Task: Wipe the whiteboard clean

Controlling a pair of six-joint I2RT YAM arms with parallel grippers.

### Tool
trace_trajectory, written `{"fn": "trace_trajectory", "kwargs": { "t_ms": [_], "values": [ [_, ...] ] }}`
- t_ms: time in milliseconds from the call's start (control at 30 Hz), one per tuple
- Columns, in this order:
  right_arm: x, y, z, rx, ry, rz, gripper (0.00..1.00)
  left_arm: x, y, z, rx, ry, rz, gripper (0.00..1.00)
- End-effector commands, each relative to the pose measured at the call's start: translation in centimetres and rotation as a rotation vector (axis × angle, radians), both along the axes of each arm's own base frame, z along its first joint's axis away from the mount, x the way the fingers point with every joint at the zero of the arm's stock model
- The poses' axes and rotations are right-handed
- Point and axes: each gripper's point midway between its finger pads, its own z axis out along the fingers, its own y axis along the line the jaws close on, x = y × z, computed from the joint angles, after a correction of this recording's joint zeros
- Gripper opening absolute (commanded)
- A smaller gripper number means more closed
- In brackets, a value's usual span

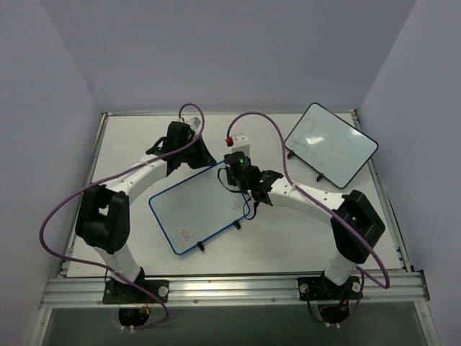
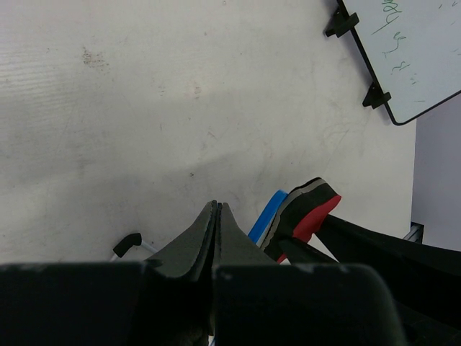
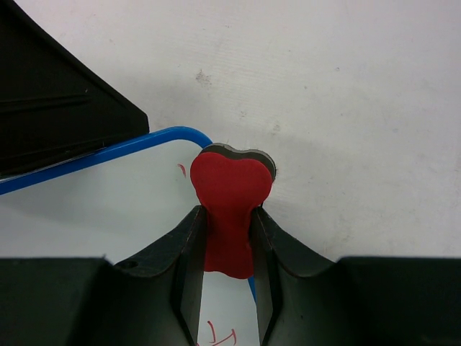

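The whiteboard (image 1: 202,209), blue-rimmed, lies in the middle of the table with red scribbles near its front corner (image 1: 186,234) and right edge (image 1: 236,207). My right gripper (image 3: 229,213) is shut on a red-topped eraser (image 3: 232,180) with grey and black layers, held at the board's far right corner (image 3: 180,133). A small red mark (image 3: 181,169) lies left of the eraser. More red marks (image 3: 223,333) show between the fingers. My left gripper (image 2: 217,207) is shut and empty. It lies over the board's far edge beside the blue rim (image 2: 268,215) and the eraser (image 2: 306,213).
A black-rimmed whiteboard (image 1: 331,142) with faint dark marks stands at the back right and also shows in the left wrist view (image 2: 410,50). The small white block with a red end (image 1: 236,138) at the right gripper (image 1: 234,169) is part of the arm. Purple cables loop over both arms.
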Motion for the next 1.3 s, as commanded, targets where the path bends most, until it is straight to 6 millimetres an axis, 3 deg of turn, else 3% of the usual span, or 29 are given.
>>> {"fn": "trace_trajectory", "kwargs": {
  "t_ms": [0,600,733,1033,1267],
  "values": [
    [0.1,1.2,0.1,0.000,-0.001,0.025,0.00,-1.0,-1.4,2.0,-0.033,-0.039,-0.058,0.02],
    [-2.2,4.0,-0.2,-0.013,0.008,0.103,0.00,-0.9,-1.5,2.1,-0.037,-0.042,-0.060,0.02],
    [-2.4,3.2,0.0,-0.025,-0.003,0.080,0.00,-0.9,-1.5,1.9,-0.036,-0.039,-0.060,0.02],
    [0.1,-1.7,1.3,-0.052,-0.016,-0.049,0.00,-0.8,-1.6,1.9,-0.038,-0.039,-0.060,0.02],
    [0.2,-2.2,1.7,-0.042,-0.016,-0.047,0.00,-0.8,-1.6,2.2,-0.042,-0.044,-0.062,0.02]
  ]
}}
